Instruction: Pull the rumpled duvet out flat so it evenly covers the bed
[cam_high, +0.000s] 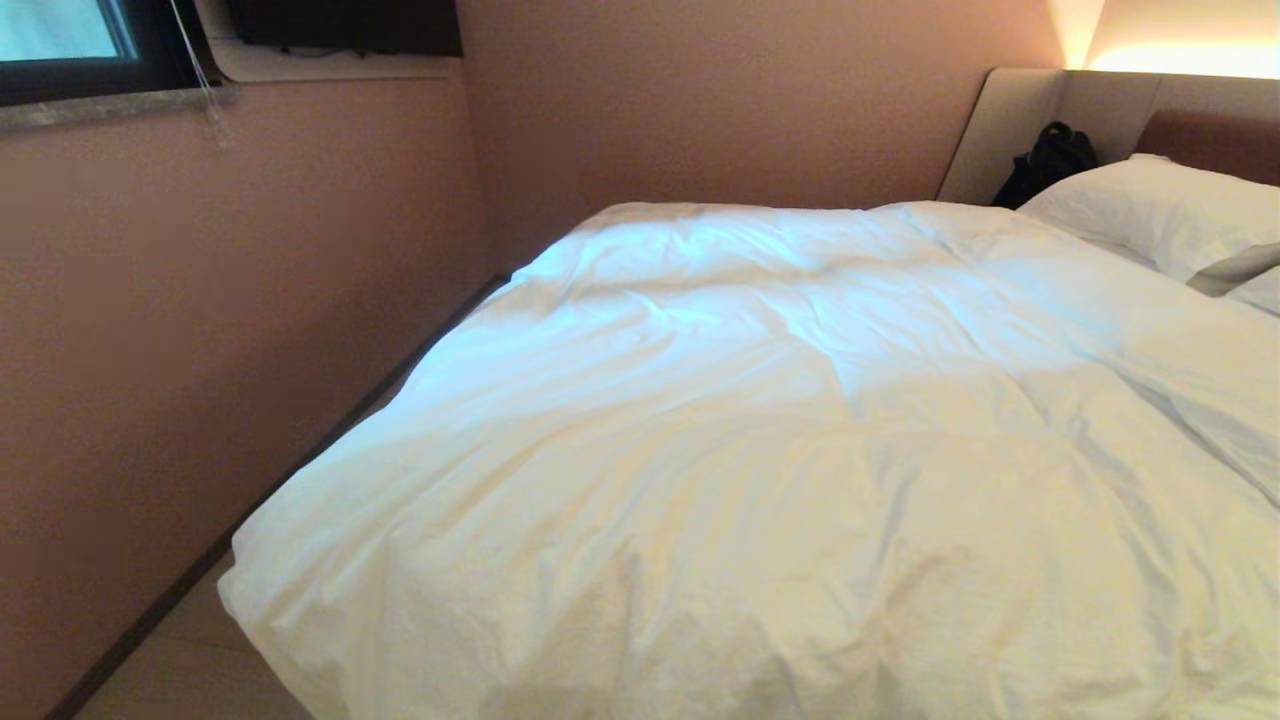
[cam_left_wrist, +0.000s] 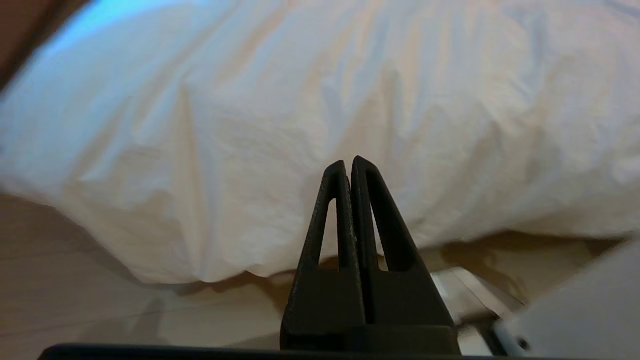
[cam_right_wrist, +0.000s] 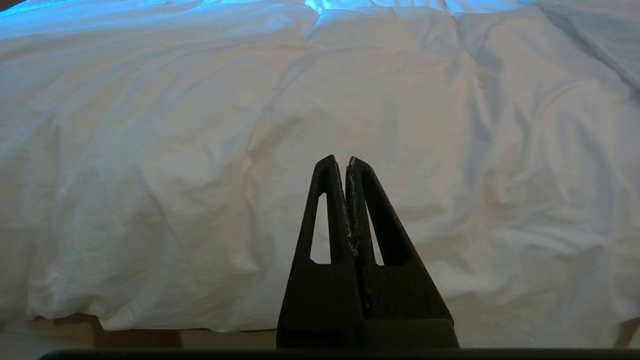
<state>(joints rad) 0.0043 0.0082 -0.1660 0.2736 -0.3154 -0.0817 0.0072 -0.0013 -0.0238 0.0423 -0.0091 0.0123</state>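
White cotton fills nearly everything before me: the duvet (cam_high: 760, 450) lies spread over the bed (cam_high: 1010, 130), puffy and creased, with its near edge hanging over the long side above the pale floor (cam_high: 190, 670). My left gripper (cam_left_wrist: 348, 167) hangs just short of that edge, low by the near left corner, its black fingers (cam_left_wrist: 334, 210) pressed together and holding nothing. My right gripper (cam_right_wrist: 340, 165) sits further along the same edge, pointing across the cover, and its fingers (cam_right_wrist: 325, 210) are likewise closed on nothing. Neither one touches the cloth. Beyond them the cover runs in shallow folds across the mattress, reaching its left side beside the pink wall (cam_high: 230, 300). At the far right a pillow (cam_high: 1150, 210) lies against the padded headboard (cam_high: 1100, 100), with a black bag (cam_high: 1050, 160) in the corner beside it.
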